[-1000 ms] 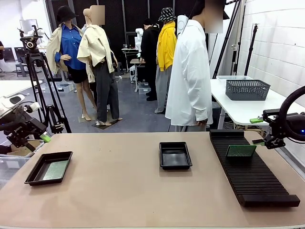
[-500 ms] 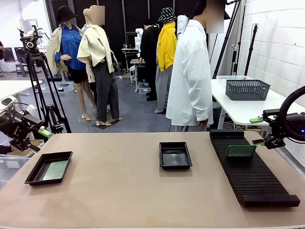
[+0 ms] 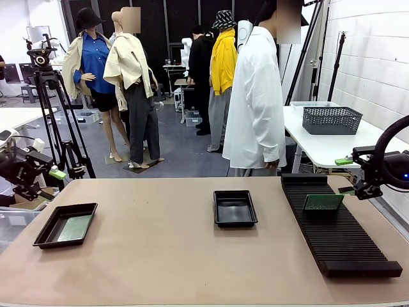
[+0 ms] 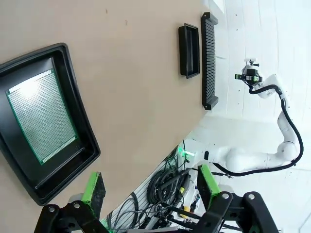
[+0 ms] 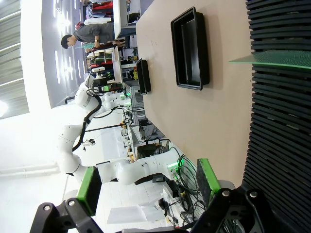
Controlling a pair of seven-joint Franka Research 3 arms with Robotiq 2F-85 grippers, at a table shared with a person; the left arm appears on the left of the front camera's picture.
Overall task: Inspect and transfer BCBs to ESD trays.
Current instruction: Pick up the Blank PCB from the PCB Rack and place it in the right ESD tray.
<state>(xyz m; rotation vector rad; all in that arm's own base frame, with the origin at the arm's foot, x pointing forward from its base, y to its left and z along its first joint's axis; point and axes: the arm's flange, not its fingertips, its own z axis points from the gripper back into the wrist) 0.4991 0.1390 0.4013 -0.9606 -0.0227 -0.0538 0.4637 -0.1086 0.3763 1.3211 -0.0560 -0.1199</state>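
A green BCB (image 3: 74,228) lies flat in the left black ESD tray (image 3: 45,238). The second ESD tray (image 3: 235,222) sits mid-table with nothing in it. Another BCB (image 3: 323,202) stands upright in the slotted rack (image 3: 342,240). My left gripper (image 3: 46,176) hangs off the table's left edge, behind the left tray; its wrist view shows it open (image 4: 150,184) above the tray (image 4: 82,141) and board (image 4: 41,116). My right gripper (image 3: 359,189) hovers beside the rack's far right, open (image 5: 148,187), with the board (image 5: 272,59) edge-on ahead of it.
A person in a white shirt (image 3: 255,96) stands at the far edge behind the rack. A grey mesh basket (image 3: 331,119) sits on a white side table. A camera tripod (image 3: 54,115) stands behind my left arm. The brown tabletop (image 3: 160,256) is bare between the trays.
My left gripper has drawn back a little, up and to the left, away from the left tray. The right arm, the boards and the trays have not moved.
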